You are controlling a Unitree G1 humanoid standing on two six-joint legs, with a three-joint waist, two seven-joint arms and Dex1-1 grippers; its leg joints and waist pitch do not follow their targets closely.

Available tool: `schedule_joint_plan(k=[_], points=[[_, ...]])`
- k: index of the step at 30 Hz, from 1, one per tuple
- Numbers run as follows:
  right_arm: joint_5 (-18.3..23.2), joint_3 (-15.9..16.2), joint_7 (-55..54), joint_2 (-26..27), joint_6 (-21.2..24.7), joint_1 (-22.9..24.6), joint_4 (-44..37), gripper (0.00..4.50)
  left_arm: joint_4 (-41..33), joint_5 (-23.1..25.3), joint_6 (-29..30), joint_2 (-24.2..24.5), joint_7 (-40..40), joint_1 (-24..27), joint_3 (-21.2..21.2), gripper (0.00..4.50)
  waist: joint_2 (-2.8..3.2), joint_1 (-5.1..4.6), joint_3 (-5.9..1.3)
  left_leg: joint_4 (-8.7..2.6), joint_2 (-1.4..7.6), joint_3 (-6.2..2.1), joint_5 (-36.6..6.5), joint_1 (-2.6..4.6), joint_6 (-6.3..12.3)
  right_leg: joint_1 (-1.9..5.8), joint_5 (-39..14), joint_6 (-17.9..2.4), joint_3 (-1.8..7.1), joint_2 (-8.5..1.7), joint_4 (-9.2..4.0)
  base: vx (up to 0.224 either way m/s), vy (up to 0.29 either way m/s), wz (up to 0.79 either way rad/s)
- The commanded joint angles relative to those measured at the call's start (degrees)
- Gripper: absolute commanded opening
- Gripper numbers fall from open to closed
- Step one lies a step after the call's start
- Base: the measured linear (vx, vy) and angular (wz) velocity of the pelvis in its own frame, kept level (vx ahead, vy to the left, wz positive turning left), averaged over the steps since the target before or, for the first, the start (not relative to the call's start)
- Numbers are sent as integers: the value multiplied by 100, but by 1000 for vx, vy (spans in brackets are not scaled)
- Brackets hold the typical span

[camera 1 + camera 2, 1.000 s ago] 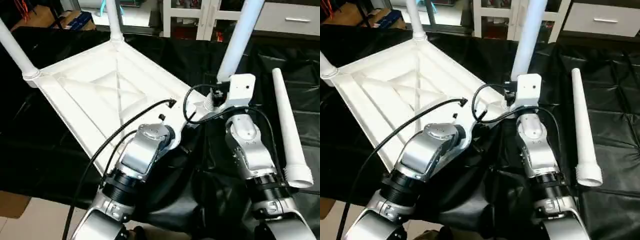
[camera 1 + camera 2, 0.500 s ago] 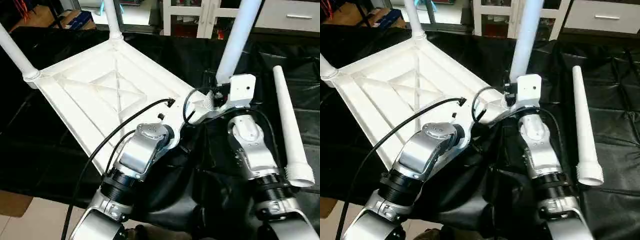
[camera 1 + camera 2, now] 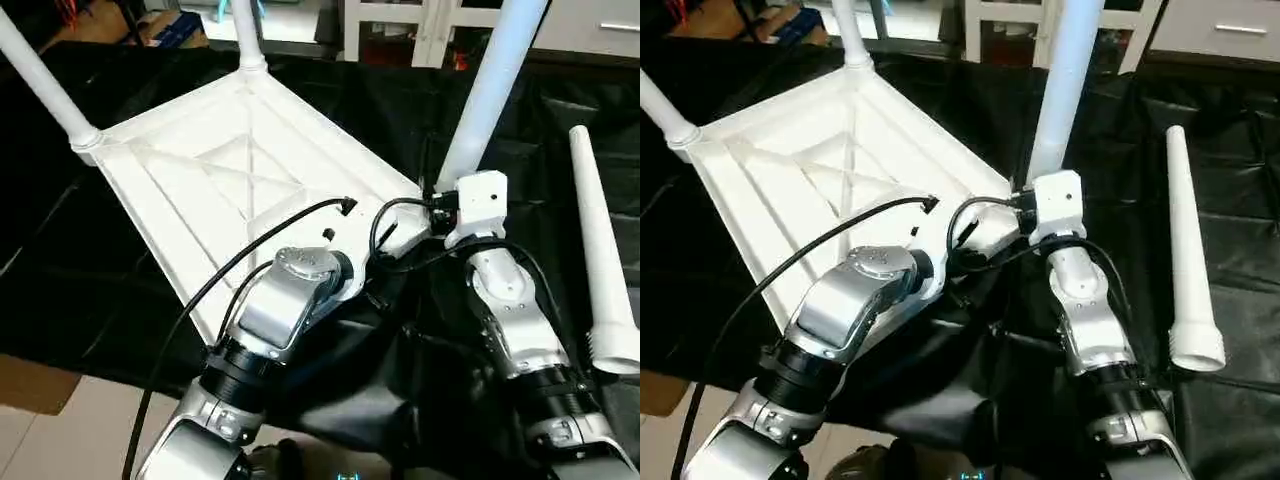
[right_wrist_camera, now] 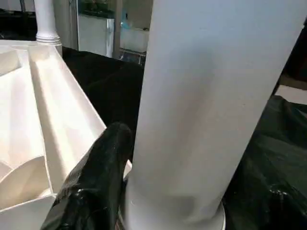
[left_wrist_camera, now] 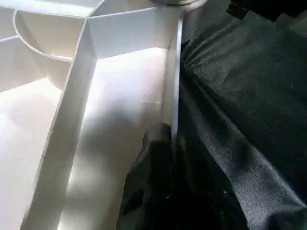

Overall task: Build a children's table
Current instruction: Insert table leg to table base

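The children's table top [image 3: 200, 170] lies upside down on black cloth, ribbed underside up. Three white legs stand in its corner sockets: one at the far left [image 3: 40, 75], one at the back [image 3: 245, 30] and one at the near right corner [image 3: 490, 90]. Another leg [image 3: 600, 230] lies loose on the cloth to the right. My left gripper [image 5: 165, 143] is shut on the top's near rim, close to the right corner. At the base of the near right leg [image 4: 201, 96] sits my right gripper [image 3: 442, 205], hard against it.
Black cloth [image 3: 90, 280] covers the work surface, and its front edge drops to a pale floor [image 3: 60, 430] at the lower left. White cabinets [image 3: 400, 20] and a cardboard box stand behind. My left arm's black cable [image 3: 250, 250] loops over the table top.
The head camera has shifted, so the whole scene sits higher and further right in the picture. The left arm holds its place against the table; the right has moved a little down the leg.
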Motion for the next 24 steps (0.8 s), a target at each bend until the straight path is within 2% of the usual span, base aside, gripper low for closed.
schedule_joint_plan(k=[1,3,4,5,6,8,9,10,11,12,13,15,18,20,21,23,24], points=[[-76,-146,68,-112,260,310,250,267,-386,-91,-39,75,23,-130,138,0,-116,16,-408,-308,380,-207,-189,212,1154,302,28,-1658,44,-136,-196,0,0,0],[96,-197,251,-123,184,416,-12,267,-379,-97,-74,104,1,-127,132,0,-118,25,-429,-269,371,-205,99,207,1295,307,385,-1692,45,-134,-157,0,0,0],[177,-223,334,-130,196,480,-164,288,-372,-97,-93,124,-20,-125,130,0,-113,46,-449,-242,367,-212,332,205,1400,317,602,-1726,41,-135,-123,0,0,0],[196,-233,346,-131,204,497,-203,301,-370,-97,-96,130,-25,-125,129,0,-113,46,-449,-242,367,-212,332,205,1400,317,602,-1726,41,-135,-123,0,0,0],[251,-255,406,-146,252,562,-350,308,-351,-109,-122,165,-44,-129,120,0,-112,58,-462,-203,362,-219,621,188,1557,315,839,-1779,35,-133,-88,0,0,0],[270,-255,449,-167,274,602,-438,319,-330,-116,-146,193,-59,-134,110,0,-104,66,-462,-188,363,-221,642,181,1636,313,765,-1807,27,-138,-88,0,0,0],[306,-285,483,-197,318,676,-604,319,-298,-129,-178,239,-73,-144,92,0,-103,66,-445,-194,373,-221,522,173,1618,309,547,-1812,22,-141,-104,0,0,0],[311,-289,486,-200,324,683,-620,347,-295,-130,-181,243,-75,-145,90,0,-109,68,-438,-194,377,-219,349,178,1573,301,304,-1793,26,-144,-121,0,0,0],[334,-316,501,-207,356,720,-706,347,-281,-142,-194,267,-76,-151,80,0,-107,65,-435,-196,375,-219,277,175,1547,299,196,-1785,28,-148,-125,0,0,0],[402,-377,580,-211,416,815,-933,352,-247,-161,-228,310,-75,-162,73,0,-81,69,-418,-207,379,-219,106,175,1474,284,-29,-1759,33,-149,-145,0,0,0],[464,-400,643,-224,471,895,-1119,366,-223,-158,-278,354,-98,-165,51,0,-87,72,-415,-223,383,-224,-90,175,1382,288,-239,-1703,34,-149,-165,0,0,0],[508,-412,687,-233,520,955,-1256,380,-209,-156,-316,390,-117,-164,30,0,-76,69,-411,-244,390,-225,-255,199,1264,271,-347,-1655,36,-131,-180,0,0,0],[783,-472,973,-332,661,1194,-1766,380,-155,-149,-595,567,-292,-131,-81,0,-84,61,-420,-245,377,-240,-247,174,1194,292,-243,-1612,32,-141,-157,0,0,0],[901,-508,1066,-372,719,1275,-1939,380,-136,-138,-665,638,-349,-115,-114,0,-86,42,-433,-233,372,-241,-171,160,1222,295,-124,-1611,35,-149,-140,0,0,0],[1120,-552,1305,-544,963,1477,-2324,380,-73,-149,-806,774,-464,-77,-124,0,-81,42,-447,-217,366,-241,-110,169,1259,298,-30,-1611,37,-148,-131,0,0,0],[1152,-575,1386,-622,1075,1559,-2465,380,-52,-158,-862,835,-513,-65,-138,0,-71,54,-457,-200,365,-252,57,167,1340,308,170,-1599,35,-140,-105,0,0,0],[1378,-654,1692,-856,1348,1750,-2721,380,-14,-182,-1106,995,-721,-18,-197,0,-65,56,-464,-183,350,-255,158,162,1419,312,277,-1620,28,-135,-100,0,0,0]])
